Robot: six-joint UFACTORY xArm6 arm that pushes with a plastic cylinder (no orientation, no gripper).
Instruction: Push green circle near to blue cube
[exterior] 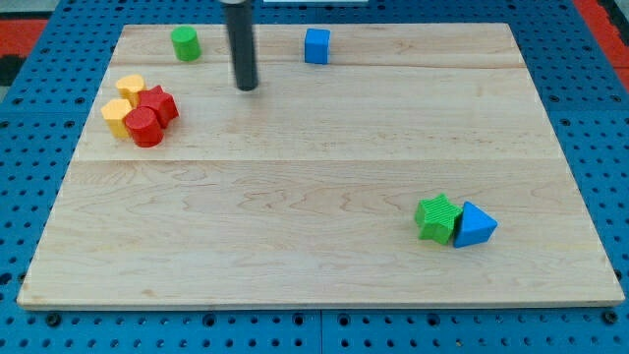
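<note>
The green circle [185, 43] is a short green cylinder standing near the view's top left of the wooden board [324, 167]. The blue cube [316, 46] stands near the view's top, right of centre-left. My tip [246, 87] rests on the board between the two, a little below their line. It is right of and below the green circle and left of and below the blue cube. It touches neither block.
A cluster of yellow blocks [125, 103], a red star [158, 104] and a red cylinder [143, 127] lies at the view's left. A green star [437, 217] and a blue triangle [476, 225] touch at the lower right. Blue pegboard surrounds the board.
</note>
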